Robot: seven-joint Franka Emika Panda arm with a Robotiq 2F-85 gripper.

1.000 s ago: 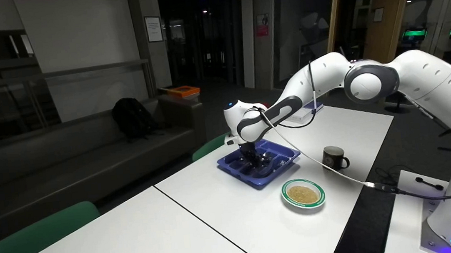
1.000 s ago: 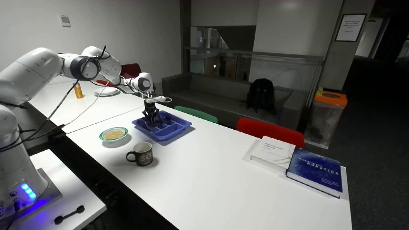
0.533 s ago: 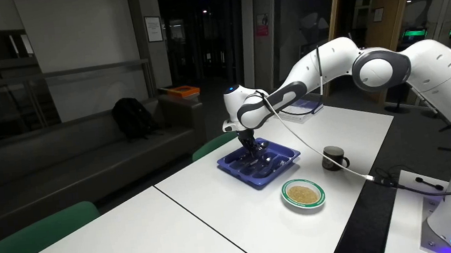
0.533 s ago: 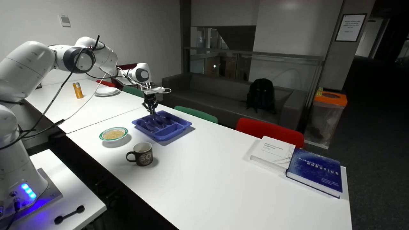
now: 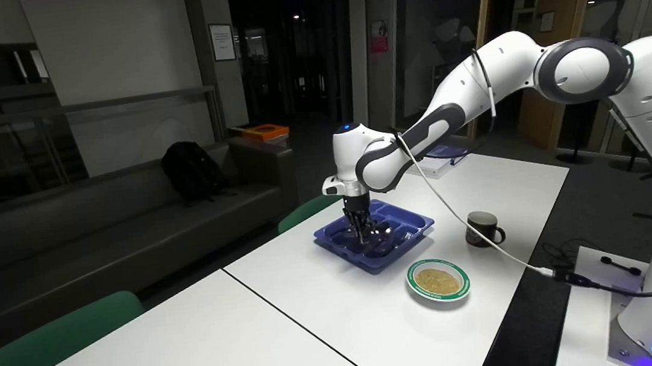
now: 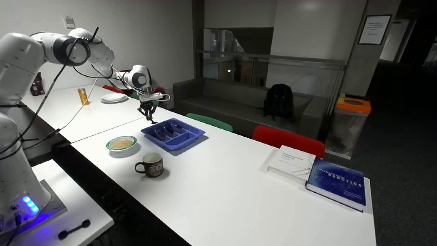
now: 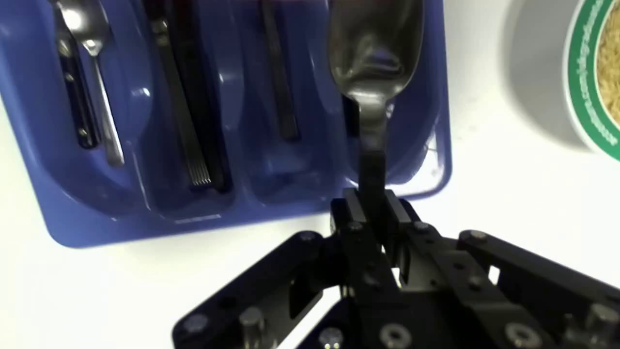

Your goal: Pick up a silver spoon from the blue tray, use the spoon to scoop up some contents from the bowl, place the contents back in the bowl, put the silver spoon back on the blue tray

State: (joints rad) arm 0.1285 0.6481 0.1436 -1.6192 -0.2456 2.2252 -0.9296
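I see the hand (image 7: 372, 206) clamped on the spoon (image 7: 377, 51) by its handle, above the edge of the tray (image 7: 87, 223); I'd swing it slowly to the bowl (image 7: 583, 68) and tip it only there.

In an exterior view, fingers (image 5: 360, 224) hang before the blue tray (image 5: 403, 216), the bowl (image 5: 442, 298) near it.

There is one blue rectangular plastic tray (image 6: 181, 139), one round white bowl with a green rim (image 5: 440, 298), one dark mug with a handle (image 6: 154, 166) and one orange cylindrical can (image 6: 83, 97). Two silver metal spoons (image 7: 374, 58) show in the wrist view; the other dark cutlery (image 7: 178, 97) overlaps too much to count. There are two thick rectangular books (image 6: 336, 182) and one black backpack (image 6: 279, 101).
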